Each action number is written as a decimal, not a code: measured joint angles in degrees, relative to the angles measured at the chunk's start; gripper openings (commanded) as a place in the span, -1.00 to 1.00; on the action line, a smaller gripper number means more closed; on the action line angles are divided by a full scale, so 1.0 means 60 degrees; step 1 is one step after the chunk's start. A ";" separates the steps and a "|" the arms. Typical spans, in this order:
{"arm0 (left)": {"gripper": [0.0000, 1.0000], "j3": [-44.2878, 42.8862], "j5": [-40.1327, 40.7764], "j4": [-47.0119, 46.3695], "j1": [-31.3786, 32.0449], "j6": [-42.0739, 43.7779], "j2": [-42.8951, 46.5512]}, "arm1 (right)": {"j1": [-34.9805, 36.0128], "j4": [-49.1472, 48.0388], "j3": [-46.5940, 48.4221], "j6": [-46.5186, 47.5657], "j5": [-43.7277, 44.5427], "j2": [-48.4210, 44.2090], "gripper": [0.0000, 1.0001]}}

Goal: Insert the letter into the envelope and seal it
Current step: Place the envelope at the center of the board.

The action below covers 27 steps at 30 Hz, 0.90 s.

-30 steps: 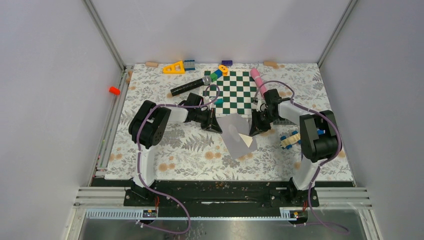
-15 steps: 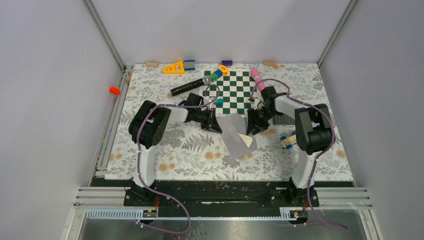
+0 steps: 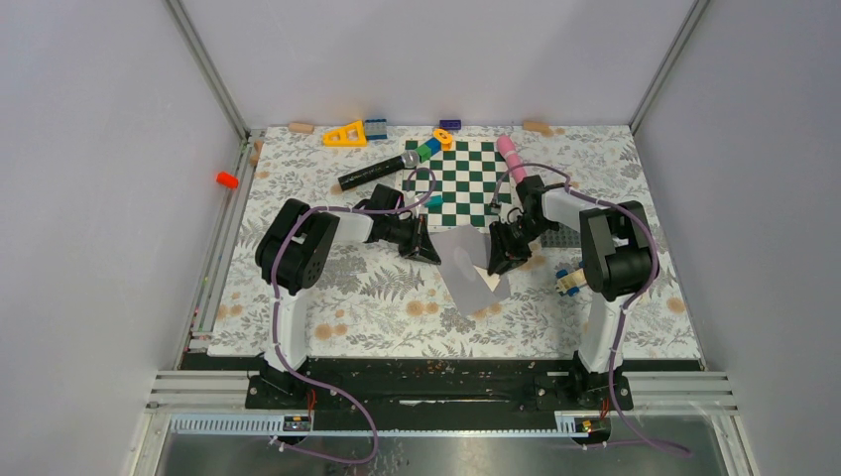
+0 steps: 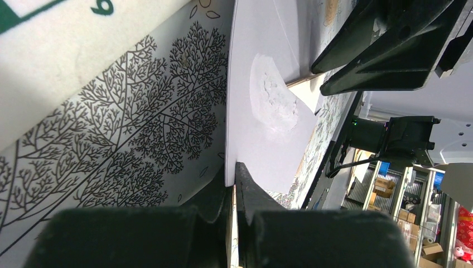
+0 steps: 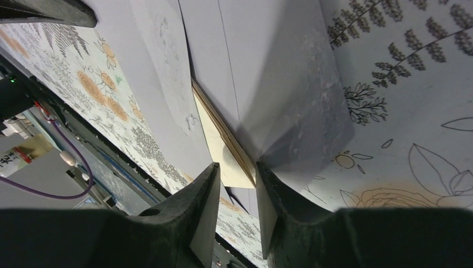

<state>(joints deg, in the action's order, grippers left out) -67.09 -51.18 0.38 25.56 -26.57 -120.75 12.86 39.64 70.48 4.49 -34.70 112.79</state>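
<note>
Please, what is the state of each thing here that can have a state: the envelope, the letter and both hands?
envelope, unsealed, one edge pinched.
letter, partly tucked in, cream corner showing.
left hand, shut on the envelope.
right hand, open, around the letter's corner.

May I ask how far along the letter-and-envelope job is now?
Done: the cream paper letter sits partly inside the light grey paper envelope. In hand: the left tool pinches the envelope's edge; the right tool, jaws apart, straddles the letter's exposed corner. Left: pushing it fully in, then sealing.
</note>
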 measured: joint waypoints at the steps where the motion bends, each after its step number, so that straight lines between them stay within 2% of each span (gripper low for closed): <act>1: -1.00 0.0000 0.0000 0.0000 0.0000 0.0000 0.0000 | 0.0000 0.0033 0.0000 0.0000 -0.0051 0.0018 -0.32; 4: -1.00 0.0000 0.0000 0.0000 0.0000 0.0000 0.0000 | 0.0000 0.0066 0.0004 -0.0004 -0.0175 0.0109 -0.46; 7: -1.00 0.0000 0.0000 0.0000 0.0000 0.0000 0.0000 | 0.0004 0.0066 0.0004 -0.0015 -0.0361 0.0251 -0.98; 13: -1.00 0.0000 0.0000 0.0000 0.0000 0.0000 0.0000 | 0.0004 0.0007 -0.0007 -0.0149 -0.0634 0.0353 -1.00; 17: -1.00 0.0000 0.0000 0.0000 0.0000 -0.0004 0.0000 | 0.0004 -0.0670 -0.0525 -0.0466 -0.0492 0.0040 -1.00; 27: -1.00 0.0000 0.0000 0.0000 0.0007 -0.0025 0.0000 | 0.0025 -0.2197 -0.1752 -0.1687 0.1319 -0.2025 -1.00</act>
<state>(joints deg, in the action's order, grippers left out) -67.09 -51.18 0.38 25.61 -26.72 -120.75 13.02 26.46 59.96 -5.63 -26.79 100.64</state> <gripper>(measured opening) 0.006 0.017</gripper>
